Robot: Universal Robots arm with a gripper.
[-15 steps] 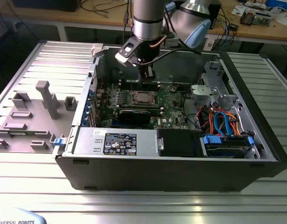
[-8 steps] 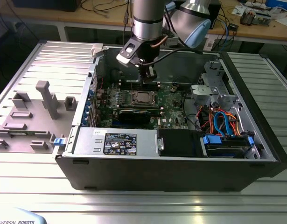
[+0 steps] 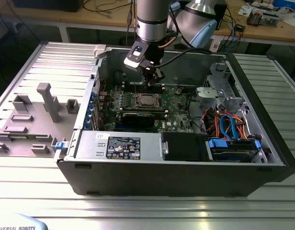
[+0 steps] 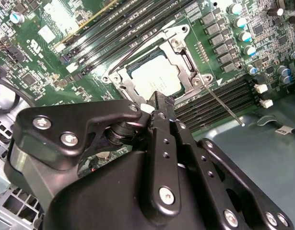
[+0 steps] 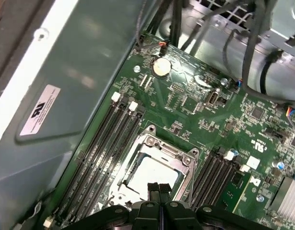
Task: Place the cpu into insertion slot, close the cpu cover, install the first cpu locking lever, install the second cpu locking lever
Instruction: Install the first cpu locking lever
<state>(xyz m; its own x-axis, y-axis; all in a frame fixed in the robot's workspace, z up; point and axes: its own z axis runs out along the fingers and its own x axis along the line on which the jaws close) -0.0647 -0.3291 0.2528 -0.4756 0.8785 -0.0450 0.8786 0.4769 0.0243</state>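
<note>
Exterior view: the gripper point(image 3: 154, 79) is hovering above the cpu point(image 3: 146, 100), seated centrally on the motherboard point(image 3: 178, 103). Second wrist view: the cpu cover point(image 4: 185, 60) is lying over it, one locking lever point(image 4: 224, 106) sticking out unlatched. First wrist view: fingers point(image 5: 152, 188) are pressing together, empty, seemingly for pushing

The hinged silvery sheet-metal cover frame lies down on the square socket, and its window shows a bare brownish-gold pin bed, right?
No, not bare: in both wrist views the small flat square cpu with its pale silvery top fills the window of the cover frame. The rest stands: the frame lies down.
</note>
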